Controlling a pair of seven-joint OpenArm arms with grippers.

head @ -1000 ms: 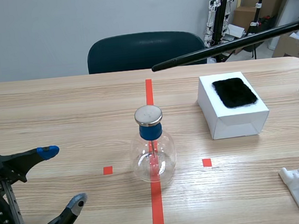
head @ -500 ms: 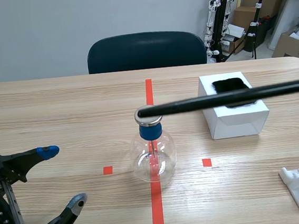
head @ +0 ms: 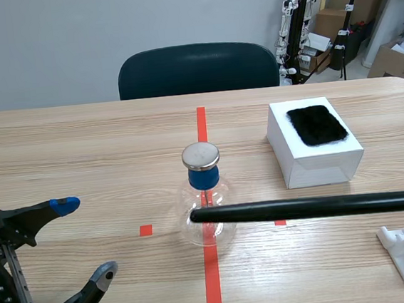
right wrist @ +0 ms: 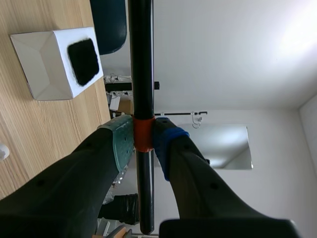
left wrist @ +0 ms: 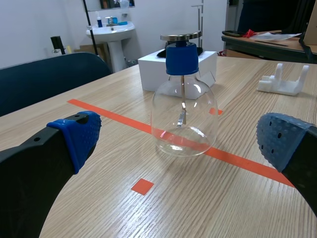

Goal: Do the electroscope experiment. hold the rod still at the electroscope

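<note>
The right gripper [right wrist: 142,144] is closed on the rod [right wrist: 141,59], which is pinched between the pads at its orange band. From that grip the rod is held level across the scene from the right. Its tip is seen in front of the glass belly of the electroscope [head: 205,194], below the metal disc [head: 200,155].

No rod is seen by the flask in the left wrist view, so the tip is judged to be apart from it, on the near side. For the step to be done well, the tip should be brought up beside the disc and held motionless with the grip unchanged, so that the leaf [left wrist: 181,119] can be read.

The left gripper [head: 87,238] is spread wide and empty at the near left. A white box [head: 317,162] topped with a black cloth [head: 317,125] is set to the right of the electroscope, a little farther off.
</note>
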